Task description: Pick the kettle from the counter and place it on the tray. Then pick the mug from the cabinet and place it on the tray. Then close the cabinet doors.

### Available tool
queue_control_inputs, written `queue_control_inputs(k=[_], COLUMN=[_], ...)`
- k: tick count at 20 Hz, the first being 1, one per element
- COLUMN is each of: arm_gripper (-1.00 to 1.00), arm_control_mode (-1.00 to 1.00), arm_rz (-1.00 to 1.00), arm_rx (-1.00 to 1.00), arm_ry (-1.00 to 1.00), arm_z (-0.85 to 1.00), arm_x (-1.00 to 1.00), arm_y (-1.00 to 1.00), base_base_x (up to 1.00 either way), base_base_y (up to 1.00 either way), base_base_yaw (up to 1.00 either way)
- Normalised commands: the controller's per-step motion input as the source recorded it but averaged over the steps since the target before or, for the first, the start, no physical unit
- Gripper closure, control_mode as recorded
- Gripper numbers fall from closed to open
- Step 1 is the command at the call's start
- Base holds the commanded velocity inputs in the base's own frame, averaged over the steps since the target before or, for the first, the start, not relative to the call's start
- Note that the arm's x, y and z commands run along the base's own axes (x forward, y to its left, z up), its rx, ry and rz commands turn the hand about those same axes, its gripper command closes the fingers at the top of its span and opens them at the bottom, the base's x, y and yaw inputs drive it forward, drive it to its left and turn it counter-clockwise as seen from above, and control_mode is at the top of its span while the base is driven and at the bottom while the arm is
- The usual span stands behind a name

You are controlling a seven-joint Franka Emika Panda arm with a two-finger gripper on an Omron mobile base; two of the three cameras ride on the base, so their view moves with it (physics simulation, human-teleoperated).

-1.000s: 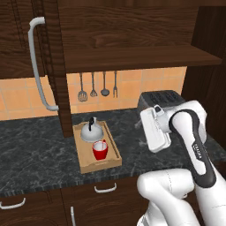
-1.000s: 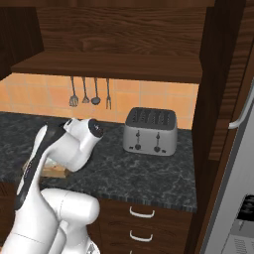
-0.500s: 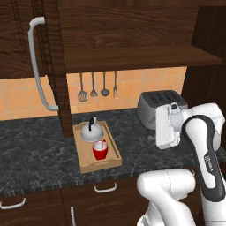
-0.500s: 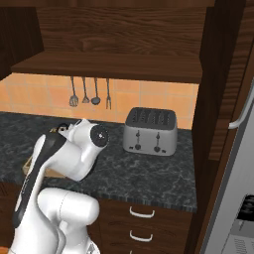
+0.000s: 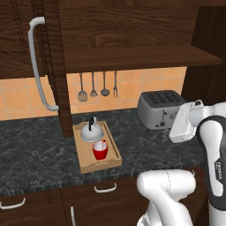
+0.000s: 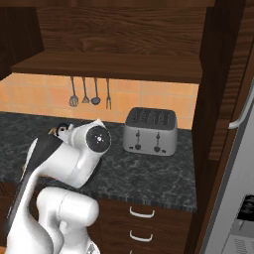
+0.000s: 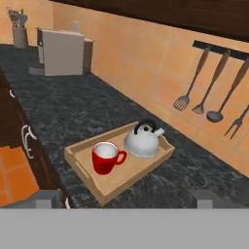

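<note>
Squat silver dome kettle (image 5: 92,131) and small red mug (image 5: 100,150) both sit in the shallow wooden tray (image 5: 110,161) on the dark marbled surface (image 5: 35,154). My gripper (image 5: 197,105) is wide open, holding nothing, near the boxy silver toaster (image 5: 161,108). Next I reckon the tall dark-brown cabinet door (image 5: 22,39): rigid, hinged, swings freely; push its flat face or hook the curved silver bar handle (image 5: 37,66).

A boxy silver four-slot toaster (image 5: 160,109) stands against the orange tiled backsplash (image 6: 149,96). Four dark utensils (image 5: 98,86) hang from a rail on that wall. Lower drawers carry small silver pulls (image 6: 142,213). A pale boxy appliance (image 7: 61,50), perhaps a coffee machine, stands far along the wall.
</note>
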Motion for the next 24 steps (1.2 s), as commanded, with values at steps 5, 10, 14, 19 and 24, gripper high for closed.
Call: queue_control_inputs(k=[5,10,14,19,24], arm_gripper=[-1.00,-1.00,-1.00,-1.00,-1.00], arm_control_mode=[-1.00,-1.00,-1.00,-1.00,-1.00], arm_rz=[-0.25,-0.16,-0.03,-0.10,-0.11], arm_rx=[0.21,0.09,0.00,0.03,0.01], arm_ry=[-0.20,-0.19,-0.03,-0.21,-0.16], arm_z=[0.00,0.01,-0.12,0.03,0.20], arm_x=[-0.94,-0.70,-0.06,-0.53,-0.40], arm_y=[-0.71,-0.44,-0.50,-0.80,-0.63], base_base_x=[0.00,0.00,0.00,0.00,0.00], base_base_y=[0.00,0.00,0.00,0.00,0.00], base_base_yaw=[0.00,0.00,0.00,0.00,0.00])
